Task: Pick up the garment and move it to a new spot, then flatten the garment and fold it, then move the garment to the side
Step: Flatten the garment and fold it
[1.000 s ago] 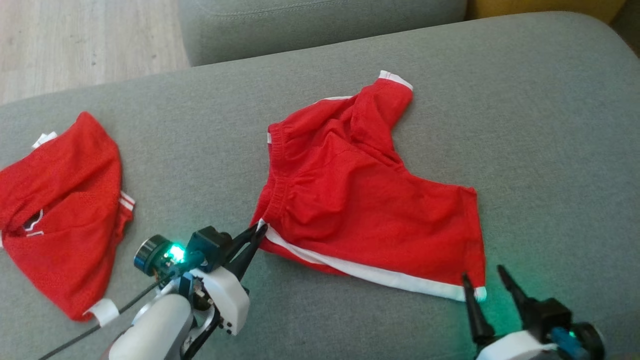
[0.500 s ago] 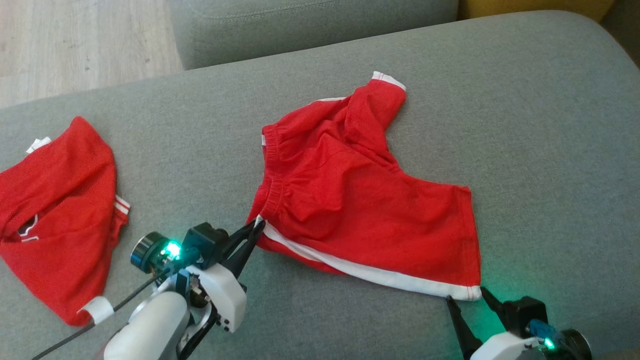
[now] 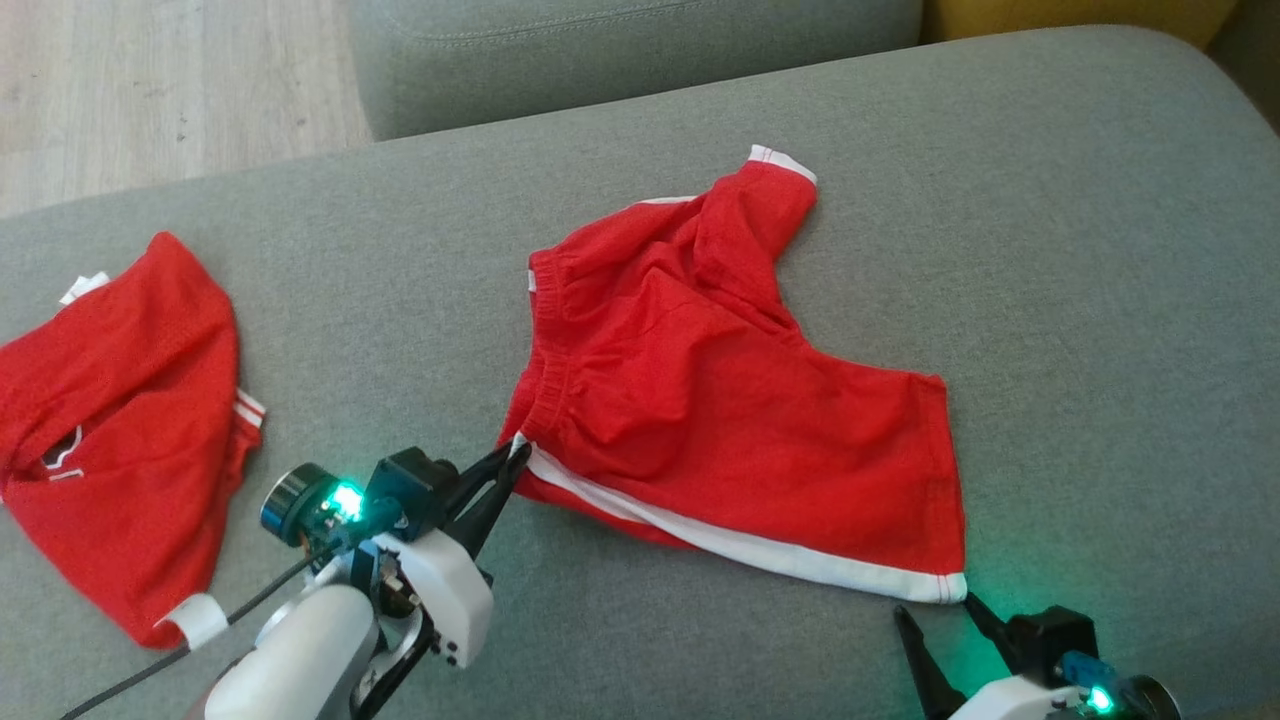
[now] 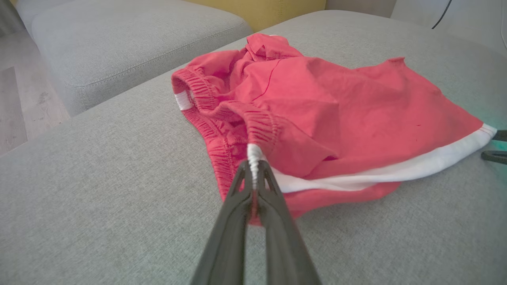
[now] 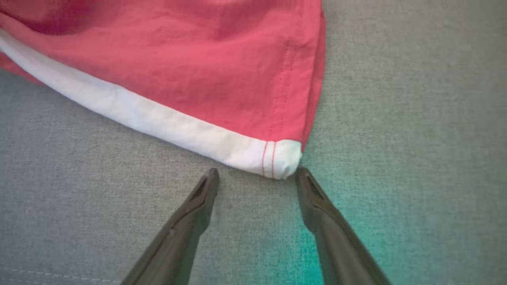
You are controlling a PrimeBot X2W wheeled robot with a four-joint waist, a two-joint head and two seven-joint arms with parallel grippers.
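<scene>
Clenched on the waistband corner (image 4: 253, 152) of the red shorts (image 3: 720, 400), our left gripper (image 3: 513, 452) holds; our right gripper (image 3: 935, 606) stands released, tips just beside the white hem corner (image 5: 283, 160). We work on a grey sofa cushion (image 3: 1050, 250), shorts lying rumpled mid-seat, another red garment (image 3: 120, 420) well apart leftward. We judge flattening is in hand: next the right must advance over that corner, close, then pull outward.

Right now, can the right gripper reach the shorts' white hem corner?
Likely yes: the right gripper is open, fingertips just short of the white hem corner of the shorts, only bare cushion between.
</scene>
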